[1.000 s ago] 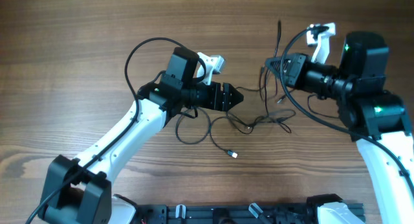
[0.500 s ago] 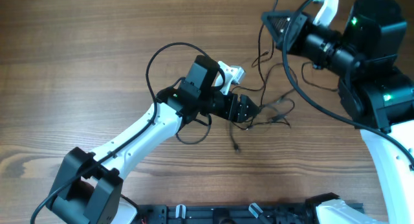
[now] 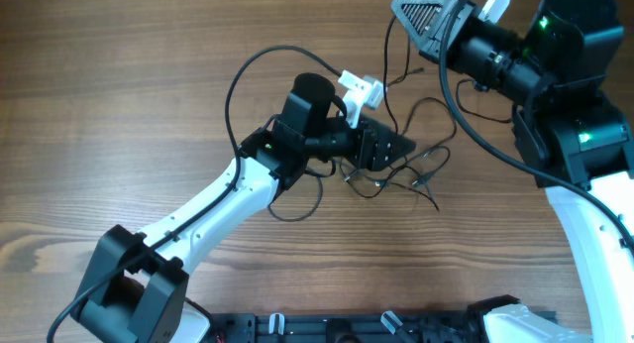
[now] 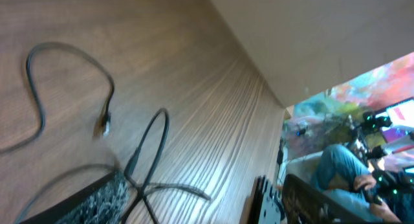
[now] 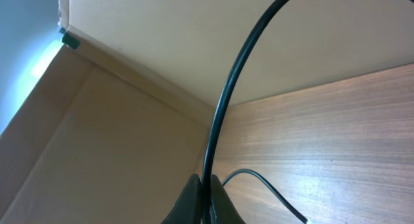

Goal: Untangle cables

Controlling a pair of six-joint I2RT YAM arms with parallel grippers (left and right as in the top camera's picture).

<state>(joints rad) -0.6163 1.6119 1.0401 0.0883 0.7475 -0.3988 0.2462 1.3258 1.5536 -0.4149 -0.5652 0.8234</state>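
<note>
Thin black cables (image 3: 416, 176) lie loosely tangled on the table (image 3: 119, 75). The right tool (image 5: 206, 199) is clamped on one of them. The left tool (image 3: 404, 145) stands apart.

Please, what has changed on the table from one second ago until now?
The right gripper, shut on one cable, pulled away toward the far edge of the table, dragging the tangled cables after it. The left gripper slid to the right, above the tangle. The right grip stayed closed.
</note>
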